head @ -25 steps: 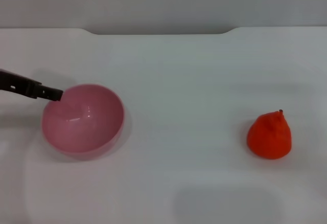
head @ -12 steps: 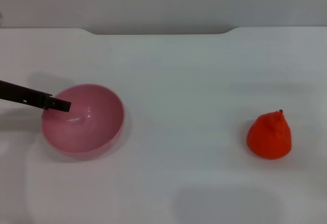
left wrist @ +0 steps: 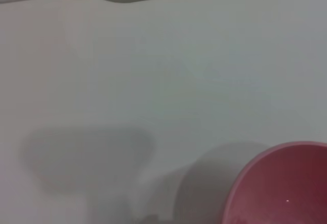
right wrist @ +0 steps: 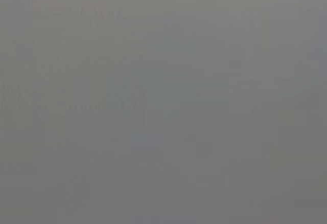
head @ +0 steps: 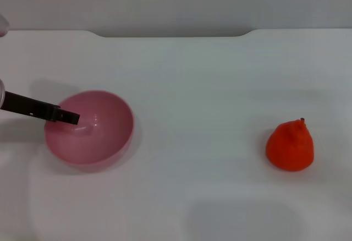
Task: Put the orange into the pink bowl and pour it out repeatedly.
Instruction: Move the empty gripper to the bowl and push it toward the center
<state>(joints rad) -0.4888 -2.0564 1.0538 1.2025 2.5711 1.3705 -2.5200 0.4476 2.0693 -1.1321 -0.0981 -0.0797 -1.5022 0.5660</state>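
Observation:
The pink bowl (head: pixel 104 133) stands upright and empty on the white table at the left in the head view; part of its rim also shows in the left wrist view (left wrist: pixel 286 183). The orange (head: pixel 290 145) sits on the table far to the right, stem up, well apart from the bowl. My left gripper (head: pixel 69 118) comes in from the left edge as a thin dark bar, and its tip reaches over the bowl's left rim into the bowl's inside. My right gripper is out of view; the right wrist view shows only plain grey.
The white table (head: pixel 192 98) ends at a far edge with a dark notch (head: pixel 170 33) at the back middle. A wide stretch of bare table lies between the bowl and the orange.
My left gripper's tip has moved to the right and slightly down, from the bowl's left rim to over its inside. The bowl and the orange have not moved.

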